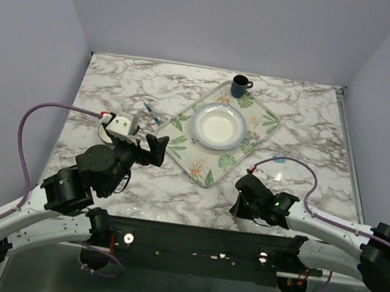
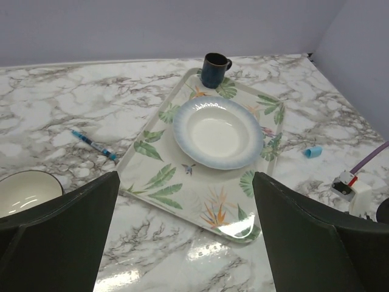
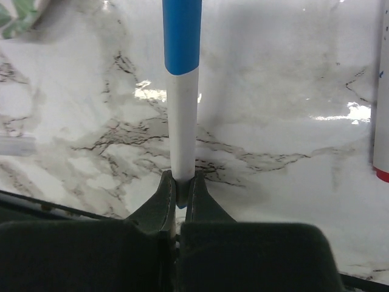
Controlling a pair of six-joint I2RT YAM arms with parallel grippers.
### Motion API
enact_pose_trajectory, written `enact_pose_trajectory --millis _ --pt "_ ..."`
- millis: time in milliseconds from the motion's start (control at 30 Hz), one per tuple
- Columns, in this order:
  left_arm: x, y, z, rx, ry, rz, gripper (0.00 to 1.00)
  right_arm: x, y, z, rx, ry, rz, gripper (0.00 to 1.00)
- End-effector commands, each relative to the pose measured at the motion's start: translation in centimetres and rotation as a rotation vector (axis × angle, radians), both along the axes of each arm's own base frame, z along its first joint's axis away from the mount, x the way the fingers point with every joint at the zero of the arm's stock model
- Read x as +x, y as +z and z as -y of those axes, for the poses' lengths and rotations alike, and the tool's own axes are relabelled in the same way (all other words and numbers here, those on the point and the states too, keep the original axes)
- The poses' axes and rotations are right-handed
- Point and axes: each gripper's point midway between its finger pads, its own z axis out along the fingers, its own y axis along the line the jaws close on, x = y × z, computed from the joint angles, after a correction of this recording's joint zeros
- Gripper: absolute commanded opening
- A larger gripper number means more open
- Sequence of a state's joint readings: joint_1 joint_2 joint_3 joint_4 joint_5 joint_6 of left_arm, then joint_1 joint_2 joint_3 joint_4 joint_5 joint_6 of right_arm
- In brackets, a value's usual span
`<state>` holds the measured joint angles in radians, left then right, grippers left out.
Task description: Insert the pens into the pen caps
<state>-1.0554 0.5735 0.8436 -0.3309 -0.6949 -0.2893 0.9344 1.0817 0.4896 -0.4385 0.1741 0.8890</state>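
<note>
1. The right gripper (image 3: 180,191) is clenched: its two fingers pinch the near end of a white marker (image 3: 182,121) from both sides.
2. The marker runs straight away from the fingers. Its far part is blue, with a clean edge where white meets blue. Whether it rests on the table (image 1: 117,76) or hangs just above it, I cannot tell.
3. To the right of the held marker and apart from it, a second white marker with a red band (image 3: 382,91) lies along the edge of the right wrist view, only partly in frame.
4. The right gripper sits low over the marble, near the tray's (image 1: 179,155) near corner.
5. The left gripper (image 2: 185,176) is released: its fingers (image 2: 61,231) are spread wide with nothing between them. It hangs over the table just beside the tray's near-left edge.
6. Past the spread fingers lies the leaf-patterned tray, with a white plate (image 2: 217,131) in its middle and a dark mug (image 2: 214,69) at its far corner.
7. A thin blue pen (image 2: 92,144) lies on the marble left of the tray, near its edge and untouched by either gripper.
8. A light-blue cap (image 2: 313,151) lies on its side on the marble right of the tray, between the tray and the right arm, with no pen in it.
9. A pale bowl (image 2: 24,191) stands on the table at the lower left of the left wrist view, partly hidden by the left finger.
</note>
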Motion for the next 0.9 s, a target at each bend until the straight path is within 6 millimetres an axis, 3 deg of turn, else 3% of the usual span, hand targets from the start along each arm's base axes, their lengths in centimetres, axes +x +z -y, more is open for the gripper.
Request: enact_pose_trajectory --millis 0,100,233,333,533,700,867 --pt "0.9 -0.5 -1.6 0.053 0.108 0.006 0.99 1.1 -1.6 -0.6 -0.05 -0.003 -0.005 0.06" --pt "1.0 -0.2 -2.2 0.04 0.138 0.006 0.99 1.5 -2.0 -1.0 -0.074 -0.001 -0.013 0.1" --pt "0.9 -0.2 -2.3 0.031 0.135 0.019 0.99 1.3 -2.5 -0.7 -0.107 -0.008 -0.045 0.25" --pt "0.9 -0.2 -2.5 0.028 0.141 0.022 0.99 0.9 -2.4 -0.3 -0.105 -0.026 -0.053 0.27" --pt "0.9 -0.2 -2.3 0.03 0.135 0.021 0.99 0.5 -1.1 -0.5 -0.04 -0.067 -0.058 0.29" --pt "1.0 -0.6 -1.9 0.039 0.124 0.015 0.99 -0.3 -1.5 -1.1 0.056 -0.081 -0.071 0.27" --pt "1.2 -1.0 -1.5 0.064 0.117 0.014 0.99 0.4 1.4 -2.5 0.14 -0.021 -0.001 0.28"
